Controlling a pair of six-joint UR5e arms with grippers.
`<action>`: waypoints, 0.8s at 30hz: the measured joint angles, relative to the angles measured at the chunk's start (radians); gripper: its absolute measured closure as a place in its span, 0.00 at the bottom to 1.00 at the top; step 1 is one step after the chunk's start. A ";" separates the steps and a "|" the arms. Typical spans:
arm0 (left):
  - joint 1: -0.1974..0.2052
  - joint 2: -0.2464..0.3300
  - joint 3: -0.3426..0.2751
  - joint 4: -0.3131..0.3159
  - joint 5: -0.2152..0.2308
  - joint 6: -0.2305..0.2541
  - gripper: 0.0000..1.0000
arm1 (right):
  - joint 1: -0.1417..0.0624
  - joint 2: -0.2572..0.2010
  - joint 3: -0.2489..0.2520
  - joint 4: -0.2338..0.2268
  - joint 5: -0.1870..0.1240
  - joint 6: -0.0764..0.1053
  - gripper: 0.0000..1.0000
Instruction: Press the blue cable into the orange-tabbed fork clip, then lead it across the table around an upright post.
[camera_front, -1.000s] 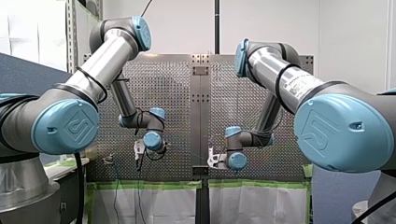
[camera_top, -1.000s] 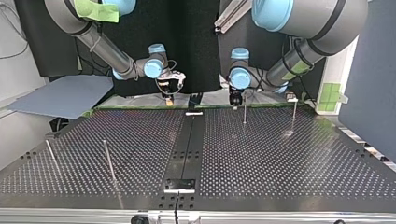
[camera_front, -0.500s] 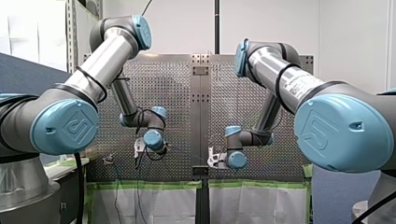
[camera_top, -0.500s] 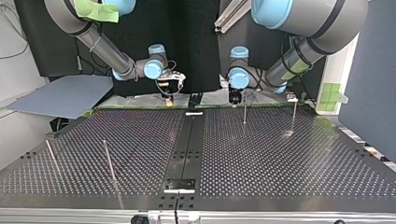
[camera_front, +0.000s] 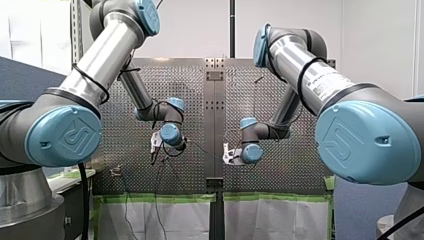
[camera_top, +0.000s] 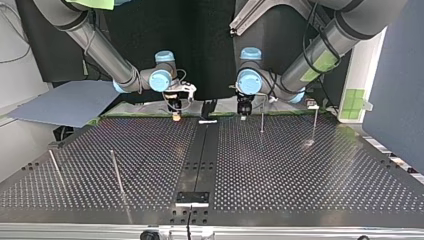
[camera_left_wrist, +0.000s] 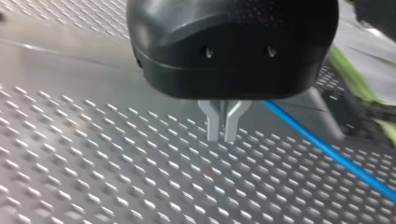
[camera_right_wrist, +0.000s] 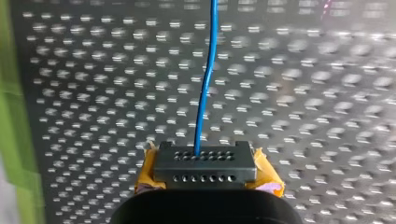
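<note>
A: Where is the thin blue cable (camera_right_wrist: 206, 79)?
B: It runs straight ahead from my right gripper (camera_right_wrist: 204, 158), over the perforated metal surface (camera_right_wrist: 303, 116). The yellow-padded fingers (camera_right_wrist: 267, 175) are clamped on the dark block it runs from.
A: And my left gripper (camera_left_wrist: 222, 134)?
B: Its metal fingers (camera_left_wrist: 214, 127) are pressed together on nothing, and the cable passes just beside them. In the top view both grippers hang at upper middle, with a slim upright metal post (camera_top: 261, 119) just right of the left one.
</note>
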 joint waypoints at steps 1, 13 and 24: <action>-0.005 0.009 0.000 0.000 -0.001 -0.001 1.00 | 0.000 -0.008 0.000 0.005 0.001 0.000 1.00; -0.053 0.116 0.000 -0.018 -0.049 -0.022 1.00 | 0.001 -0.124 0.002 0.071 0.003 0.004 1.00; -0.077 0.191 0.000 -0.042 -0.071 -0.045 1.00 | 0.002 -0.241 0.002 0.113 0.003 0.007 1.00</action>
